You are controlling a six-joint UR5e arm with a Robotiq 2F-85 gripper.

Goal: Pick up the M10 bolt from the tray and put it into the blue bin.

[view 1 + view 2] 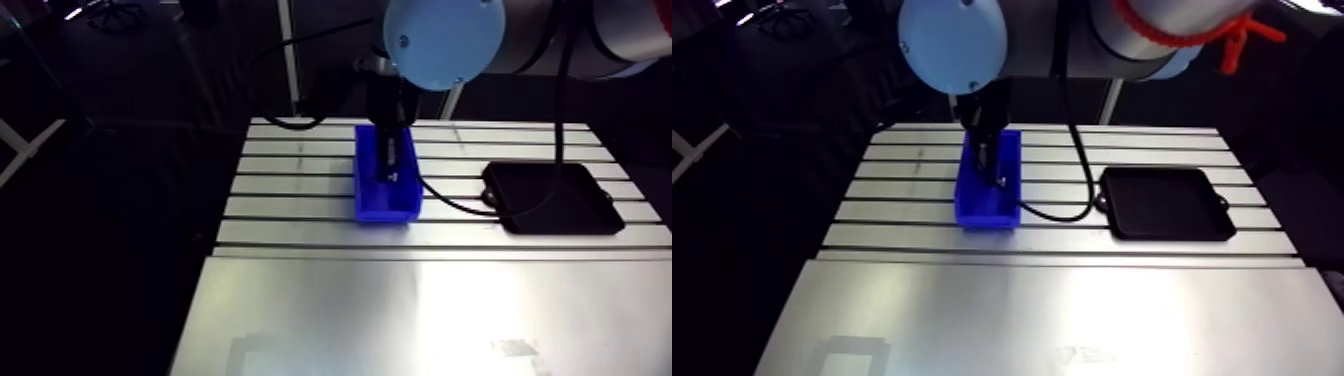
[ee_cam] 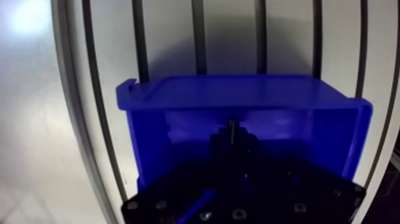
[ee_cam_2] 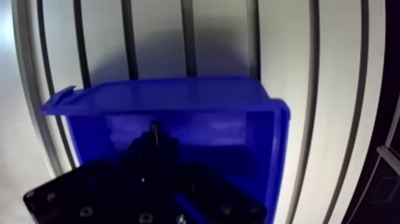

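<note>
1. Wrist view first: the gripper (image 2: 232, 136) hangs inside the blue bin (image 2: 238, 89), with its tips below the rim and close to the bin's far wall.
2. The two fingers are drawn nearly together. A slim dark stub stands up between their tips, and I take it to be the M10 bolt (image 2: 232, 125). So the claw looks closed on the bolt rather than empty, though everything there is dark and the grip itself is hard to make out.
3. The arm view agrees. A small pale glint shows at the gripper's tip, inside the bin's walls and above its floor.
4. The black tray (image 1: 550, 195) lies on the slotted table (image 1: 400, 300), well apart from the bin on the side where the cable trails off. Nothing shows on it, as far as the dim picture allows.
5. By my judgement, the pick and the carry are done, and the bolt is over the bin's floor, inside the bin.
6. What is left is short: open the fingers so the bolt drops into the bin, then lift straight up clear of the walls.
7. I cannot tell whether the bolt touches the bin floor.
</note>
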